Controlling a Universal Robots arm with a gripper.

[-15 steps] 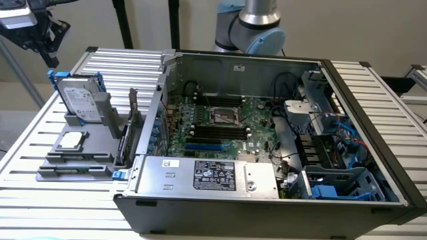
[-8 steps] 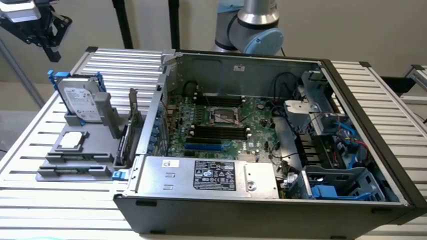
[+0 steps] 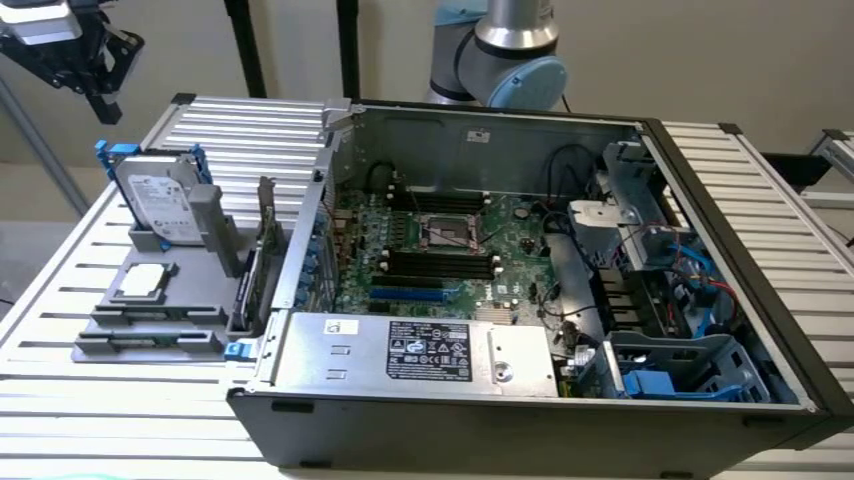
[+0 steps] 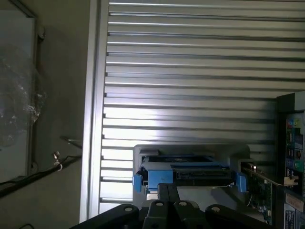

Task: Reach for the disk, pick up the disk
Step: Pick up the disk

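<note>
At the exterior view's left the black gripper [image 3: 104, 102] hangs high over the edge of the table [image 3: 54, 300], a surface of ribbed aluminium slats. It is well apart from the disk [image 3: 158, 200]. In the wrist view its two straight dark fingers [image 4: 163, 193] lie side by side with no gap showing, closed on nothing.

The disk stands on edge, leaning back, in the upper slot of a stepped grey plastic rack [image 3: 140, 320]. It is a flat silver-grey slab with a white printed label. A blue plastic bracket [image 3: 110, 152] frames it, and the bracket's ends poke up past the disk's top corners. The wrist view shows the disk edge-on, with blue tabs at both ends.

A small square silver chip [image 3: 144, 282] lies flat on a lower step of the rack, in front of the disk. One thin dark card stands on edge between the rack and the case [image 3: 534, 440].

The case is a dark metal shell lying open on its side. Inside lies a green motherboard [image 3: 441, 250] with a square socket and rows of black slots. A silver box [image 3: 427, 350] with a black-and-white label sits along the near wall. Loose black cables run to its right, and a grey plastic cage [image 3: 667, 375] fills the near right corner. Behind the case rises the arm [image 3: 505, 50], smooth grey metal with a pale blue joint cap.
</note>
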